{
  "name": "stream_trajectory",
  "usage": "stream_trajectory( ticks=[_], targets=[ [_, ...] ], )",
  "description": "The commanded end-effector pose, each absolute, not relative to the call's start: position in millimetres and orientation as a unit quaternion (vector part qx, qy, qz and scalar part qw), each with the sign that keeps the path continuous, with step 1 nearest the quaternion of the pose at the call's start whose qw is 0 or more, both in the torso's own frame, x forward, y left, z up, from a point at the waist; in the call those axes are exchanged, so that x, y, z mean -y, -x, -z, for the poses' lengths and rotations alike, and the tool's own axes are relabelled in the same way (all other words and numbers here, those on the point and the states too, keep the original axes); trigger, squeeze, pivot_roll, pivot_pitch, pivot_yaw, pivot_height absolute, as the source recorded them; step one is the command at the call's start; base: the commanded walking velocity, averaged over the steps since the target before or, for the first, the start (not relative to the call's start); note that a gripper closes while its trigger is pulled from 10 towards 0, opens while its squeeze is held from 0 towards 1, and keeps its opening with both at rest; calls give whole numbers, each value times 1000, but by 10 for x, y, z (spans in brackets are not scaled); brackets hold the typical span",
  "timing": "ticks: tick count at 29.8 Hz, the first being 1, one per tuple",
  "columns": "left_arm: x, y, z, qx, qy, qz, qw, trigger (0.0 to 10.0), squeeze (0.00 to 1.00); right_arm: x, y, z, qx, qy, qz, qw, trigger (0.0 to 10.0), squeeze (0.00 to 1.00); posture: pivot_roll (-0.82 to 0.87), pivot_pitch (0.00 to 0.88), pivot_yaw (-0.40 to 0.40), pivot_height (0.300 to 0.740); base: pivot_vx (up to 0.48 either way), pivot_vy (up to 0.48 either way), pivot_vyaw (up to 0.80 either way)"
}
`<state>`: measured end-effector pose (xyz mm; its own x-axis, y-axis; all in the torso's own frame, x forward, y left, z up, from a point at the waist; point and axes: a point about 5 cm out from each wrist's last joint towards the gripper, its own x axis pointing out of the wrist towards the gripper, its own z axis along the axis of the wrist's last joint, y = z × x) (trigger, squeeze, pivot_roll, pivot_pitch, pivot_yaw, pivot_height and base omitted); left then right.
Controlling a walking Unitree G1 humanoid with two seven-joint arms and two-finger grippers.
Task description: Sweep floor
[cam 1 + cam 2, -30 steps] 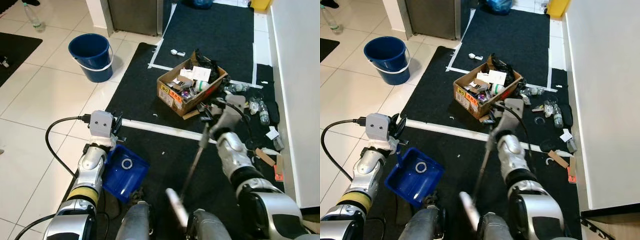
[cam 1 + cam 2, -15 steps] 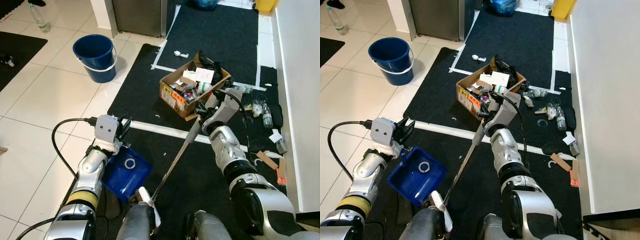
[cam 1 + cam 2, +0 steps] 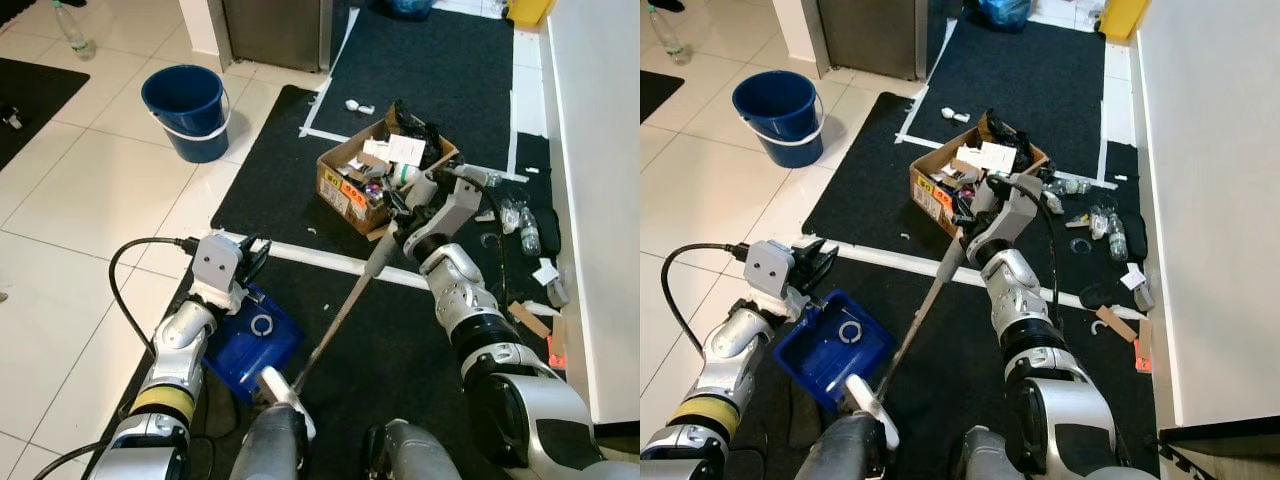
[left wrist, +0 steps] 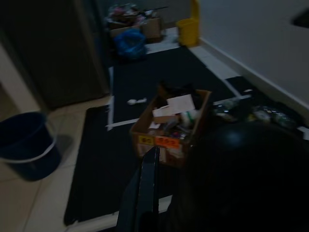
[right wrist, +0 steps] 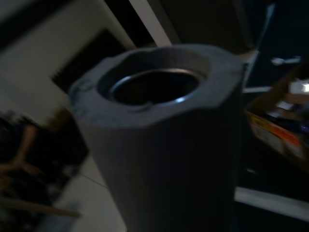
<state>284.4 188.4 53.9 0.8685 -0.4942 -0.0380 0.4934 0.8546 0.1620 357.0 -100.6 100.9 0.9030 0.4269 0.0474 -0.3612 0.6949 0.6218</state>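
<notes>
The right hand (image 3: 392, 232) grips the grey top of a long metal broom handle (image 3: 340, 318), which slants across the black floor mat (image 3: 390, 330) toward the robot's legs. The left hand (image 3: 250, 262) is empty above a blue plastic dustpan (image 3: 245, 340) holding a small ring. Beyond sit an open cardboard box of rubbish (image 3: 385, 172), a blue bucket (image 3: 187, 110) and scattered litter (image 3: 525, 225).
</notes>
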Motion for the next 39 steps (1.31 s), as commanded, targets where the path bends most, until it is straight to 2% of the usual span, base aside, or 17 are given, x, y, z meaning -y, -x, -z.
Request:
stream_trajectory(
  ticks=[1, 5, 7, 8, 9, 11, 21, 26, 28, 32, 36, 39],
  targets=[
    [-1754, -2634, -181, -92, -22, 296, 950, 10000, 0, 830, -3521, -1009, -53, -420, -249, 871, 10000, 0, 115, 153, -77, 740, 0, 0, 0],
    [-1746, -2628, -184, -93, -24, 306, 947, 10000, 0, 670, -3426, -990, -72, -411, -321, 850, 10000, 0, 119, 154, -80, 740, 0, 0, 0],
    [-1746, -2628, -184, -93, -24, 306, 947, 10000, 0, 670, -3426, -990, -72, -411, -321, 850, 10000, 0, 119, 154, -80, 740, 0, 0, 0],
    [-1732, -2628, -194, -90, -23, 313, 945, 10000, 0, 506, -3305, -914, -102, -350, -387, 847, 10000, 0, 121, 152, -81, 740, 0, 0, 0],
    [-1732, -2628, -194, -90, -23, 313, 945, 10000, 0, 506, -3305, -914, -102, -350, -387, 847, 10000, 0, 121, 152, -81, 740, 0, 0, 0],
    [-1720, -2625, -203, -88, -24, 319, 943, 10000, 0, 412, -3226, -858, -115, -294, -425, 848, 10000, 0, 123, 155, -82, 740, 0, 0, 0],
    [-1727, -2593, -194, -91, -30, 333, 938, 10000, 0, 169, -3046, -728, -143, -176, -477, 849, 10000, 0, 128, 159, -84, 740, 0, 0, 0],
    [-1716, -2583, -189, -93, -34, 339, 935, 10000, 0, 144, -2997, -653, -149, -129, -462, 865, 10000, 0, 122, 166, -81, 740, 0, 0, 0],
    [-1703, -2578, -184, -95, -33, 343, 934, 10000, 0, 181, -3051, -653, -151, -168, -412, 883, 10000, 0, 120, 165, -76, 740, 0, 0, 0],
    [-1670, -2578, -179, -97, -33, 350, 931, 10000, 0, 352, -3216, -702, -151, -300, -308, 890, 10000, 0, 122, 166, -74, 740, 0, 0, 0],
    [-1665, -2584, -185, -96, -33, 351, 931, 10000, 0, 535, -3311, -702, -153, -346, -249, 892, 10000, 0, 122, 167, -71, 740, 0, 0, 0],
    [-1671, -2585, -185, -97, -33, 352, 930, 10000, 0, 648, -3347, -680, -158, -340, -222, 900, 10000, 0, 121, 167, -69, 740, 0, 0, 0]
  ],
)
